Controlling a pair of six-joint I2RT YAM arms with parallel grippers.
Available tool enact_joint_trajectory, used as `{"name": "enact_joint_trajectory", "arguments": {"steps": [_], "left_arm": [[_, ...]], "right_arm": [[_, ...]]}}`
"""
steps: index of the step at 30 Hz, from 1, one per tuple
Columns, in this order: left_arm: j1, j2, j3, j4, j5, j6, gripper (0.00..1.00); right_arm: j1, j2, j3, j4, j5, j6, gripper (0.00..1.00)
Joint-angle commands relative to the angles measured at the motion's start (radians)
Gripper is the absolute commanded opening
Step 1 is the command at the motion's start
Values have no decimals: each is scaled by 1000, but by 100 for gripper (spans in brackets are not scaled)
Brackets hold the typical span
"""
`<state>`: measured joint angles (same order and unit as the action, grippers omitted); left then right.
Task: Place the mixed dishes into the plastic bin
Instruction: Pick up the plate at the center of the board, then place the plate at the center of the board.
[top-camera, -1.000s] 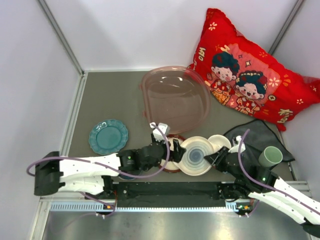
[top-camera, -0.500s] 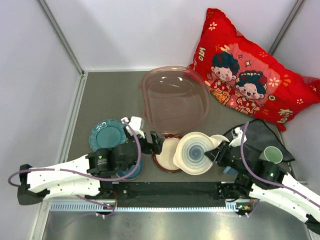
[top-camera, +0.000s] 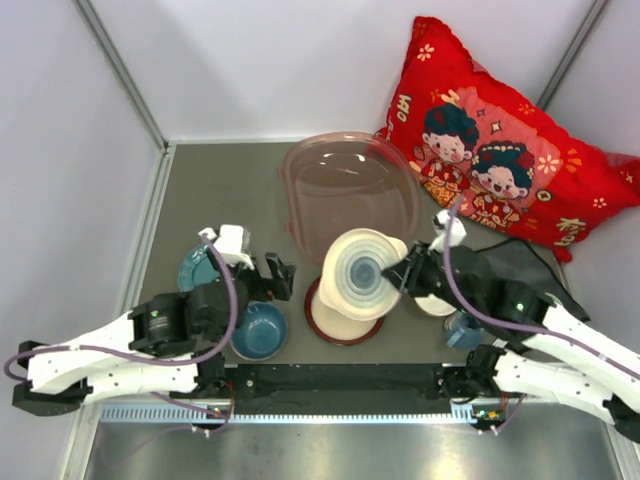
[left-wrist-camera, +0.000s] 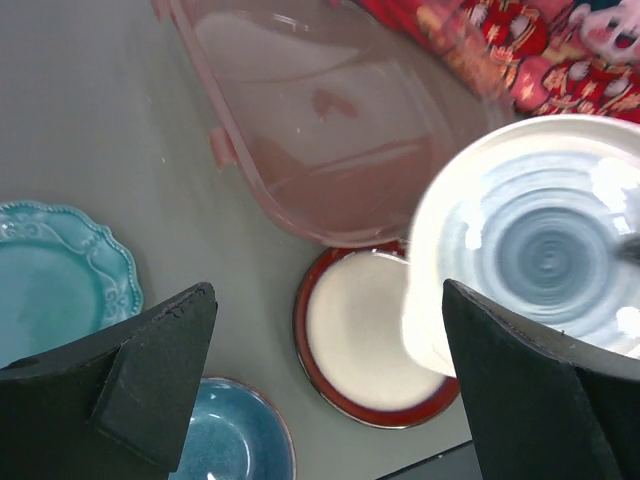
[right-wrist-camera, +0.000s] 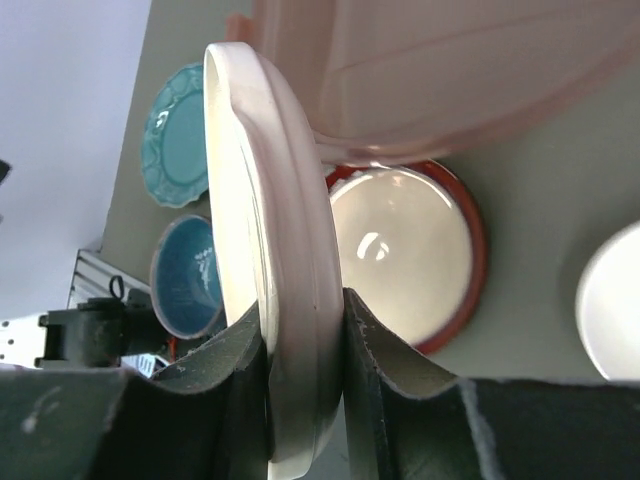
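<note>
Gold characters on the red pillow (top-camera: 500, 130) cannot be read.

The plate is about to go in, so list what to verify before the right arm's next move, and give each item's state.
1. Grip: right end effector shut on the rim of the blue-ringed plate: ok.
2. Plate held clear above the red-rimmed plate: ok.
3. Plastic bin has room, nothing in it: ok.
4. Plate fully over the bin: not ok, it is only at the near rim.
5. Left end effector out of the way, open, off by the blue bowl: ok.
6. Plate's lower edge higher than the bin's rim: cannot tell.
</note>
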<state>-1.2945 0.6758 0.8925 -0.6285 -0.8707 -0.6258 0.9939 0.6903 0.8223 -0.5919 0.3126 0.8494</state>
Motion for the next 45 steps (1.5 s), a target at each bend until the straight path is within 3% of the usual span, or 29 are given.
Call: {"name": "enact_joint_trajectory", "arguments": {"steps": [1, 12, 22, 30, 45], "left_arm": [[-2, -64, 121, -102, -45, 24, 99], [-3, -170, 256, -255, -149, 63, 99], [-3, -191, 252, -269, -172, 49, 99], [-3, -190, 270, -258, -194, 67, 99], [-3, -174, 246, -243, -182, 55, 99]], "right_arm": [[-49, 112, 155, 305, -92, -26, 0], [-112, 541, 280, 658, -348, -29, 0], [-112, 954, 589, 810, -587, 4, 0], [-110, 1259, 785, 857, -731, 63, 0], [-60, 1551, 1086, 758, -819, 53, 0]]}}
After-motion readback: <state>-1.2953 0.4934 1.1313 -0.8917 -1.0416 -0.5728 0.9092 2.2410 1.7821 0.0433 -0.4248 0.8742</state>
